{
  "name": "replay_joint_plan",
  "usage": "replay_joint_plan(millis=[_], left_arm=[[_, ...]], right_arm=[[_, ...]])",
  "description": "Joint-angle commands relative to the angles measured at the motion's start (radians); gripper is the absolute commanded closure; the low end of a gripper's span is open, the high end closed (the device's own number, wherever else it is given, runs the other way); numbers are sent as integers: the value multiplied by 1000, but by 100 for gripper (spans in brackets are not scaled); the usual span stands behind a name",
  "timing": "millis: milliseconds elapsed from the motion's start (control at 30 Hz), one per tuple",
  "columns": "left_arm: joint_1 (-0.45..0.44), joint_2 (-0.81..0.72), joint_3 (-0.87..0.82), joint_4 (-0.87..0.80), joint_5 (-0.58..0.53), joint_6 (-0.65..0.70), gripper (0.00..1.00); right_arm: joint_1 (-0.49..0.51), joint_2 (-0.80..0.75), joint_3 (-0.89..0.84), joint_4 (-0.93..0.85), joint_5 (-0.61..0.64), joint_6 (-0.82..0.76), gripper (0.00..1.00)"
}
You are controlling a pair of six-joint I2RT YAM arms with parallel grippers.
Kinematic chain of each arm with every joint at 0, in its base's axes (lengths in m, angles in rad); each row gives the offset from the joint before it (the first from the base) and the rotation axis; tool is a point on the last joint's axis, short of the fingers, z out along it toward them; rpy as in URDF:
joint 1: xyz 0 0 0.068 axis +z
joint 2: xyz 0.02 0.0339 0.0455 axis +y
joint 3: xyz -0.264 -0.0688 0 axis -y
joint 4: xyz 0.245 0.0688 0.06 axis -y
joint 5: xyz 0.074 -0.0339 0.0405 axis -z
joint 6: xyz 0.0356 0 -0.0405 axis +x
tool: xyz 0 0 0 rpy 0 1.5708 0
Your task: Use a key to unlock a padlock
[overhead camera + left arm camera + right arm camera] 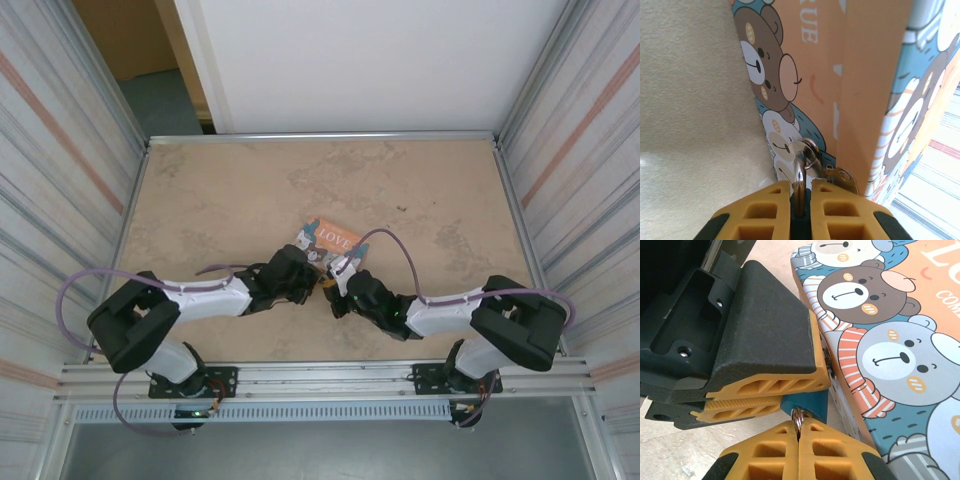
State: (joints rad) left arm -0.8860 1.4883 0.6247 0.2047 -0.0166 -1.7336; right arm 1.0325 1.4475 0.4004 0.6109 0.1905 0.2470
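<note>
Two grips are made, but no unlocking is shown yet. On the L, the left gripper point(801, 189) is clamped on the padlock point(810, 404), held at the near edge of the LOVE box point(335, 237). Its shackle point(801, 162) is seen threaded thru the box's hasp point(842, 176), apparently not sprung. On the R, the right gripper point(799, 432) is clenched on a key ring point(797, 416) pressed up to the padlock's underside. The key blade is hidden, prob. inserted. Left to do: turn, shackle release
</note>
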Motion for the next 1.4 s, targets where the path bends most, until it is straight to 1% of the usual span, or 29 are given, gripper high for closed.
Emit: replay_joint_plan(millis=[0, 233, 367, 467, 567, 733, 833, 900, 1000, 1067, 1167, 1367], left_arm=[[-61, 32, 13, 10, 92, -11, 100], [-72, 51, 13, 3, 66, -4, 100], [-72, 24, 12, -51, 34, 13, 80], [-72, -17, 9, -109, -5, 32, 68], [-73, -74, 1, -165, -53, 56, 59], [-72, -187, 8, -290, -144, 118, 49], [-72, -256, 16, -363, -208, 167, 48], [-73, -295, 25, -410, -250, 195, 48], [-72, -346, 50, -478, -304, 237, 47], [-72, -371, 64, -511, -333, 257, 47], [-72, -397, 73, -530, -367, 285, 46], [-71, -401, 93, -549, -404, 322, 46]], right_arm=[[-27, 35, -31, 108, 54, 16, 100], [-35, 85, -80, 193, 19, 1, 100], [-37, 99, -90, 221, 19, 8, 100], [-37, 99, -93, 224, 8, 19, 100], [-40, 90, -99, 228, 1, 32, 100], [-63, 60, -125, 234, -28, 69, 100], [-89, 29, -141, 213, -58, 103, 100], [-112, -2, -141, 163, -90, 137, 100], [-160, -56, -133, 63, -164, 209, 100], [-193, -90, -146, 46, -221, 260, 100], [-248, -144, -171, 17, -290, 327, 100], [-353, -218, -168, -130, -440, 409, 100]])
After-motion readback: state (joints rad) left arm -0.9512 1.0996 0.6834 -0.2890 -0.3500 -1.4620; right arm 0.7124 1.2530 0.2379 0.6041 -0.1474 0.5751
